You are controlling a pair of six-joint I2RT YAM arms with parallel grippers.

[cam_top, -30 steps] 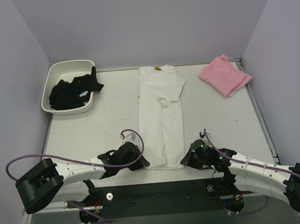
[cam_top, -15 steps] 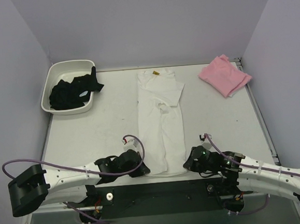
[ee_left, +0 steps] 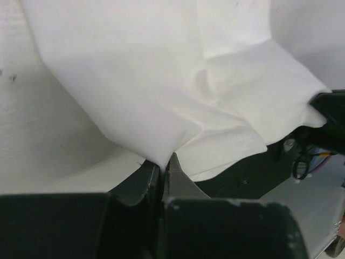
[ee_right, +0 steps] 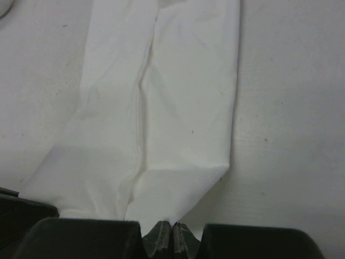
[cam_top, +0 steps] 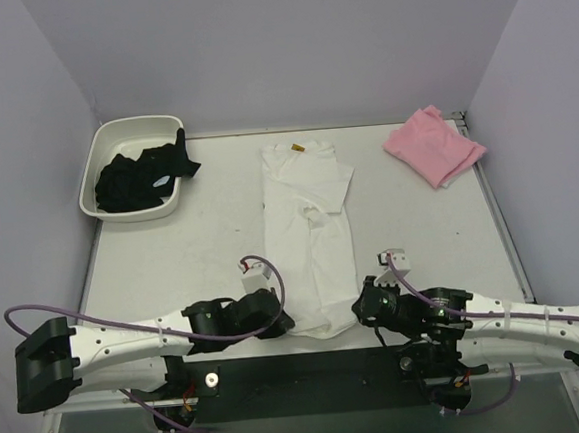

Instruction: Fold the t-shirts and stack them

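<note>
The white t-shirt (cam_top: 310, 225) lies folded into a long narrow strip down the table's middle, yellow neck tag (cam_top: 299, 146) at the far end; no print shows. My left gripper (cam_top: 281, 322) is shut on its near left hem corner (ee_left: 160, 156). My right gripper (cam_top: 359, 312) is shut on its near right hem corner (ee_right: 175, 216). Both hold the hem at the table's near edge, the corners slightly lifted. The shirt (ee_right: 161, 108) stretches away in the right wrist view. The pink t-shirt (cam_top: 432, 145) lies folded at the far right corner.
A white plastic tub (cam_top: 100, 171) with dark clothes (cam_top: 141, 176) stands at the far left. The black base rail (cam_top: 311, 367) runs under the near edge. Purple walls close the table on three sides.
Both grippers have lifted the hem, dragging the white shirt slightly nearer; its collar end slid away from the back wall.
</note>
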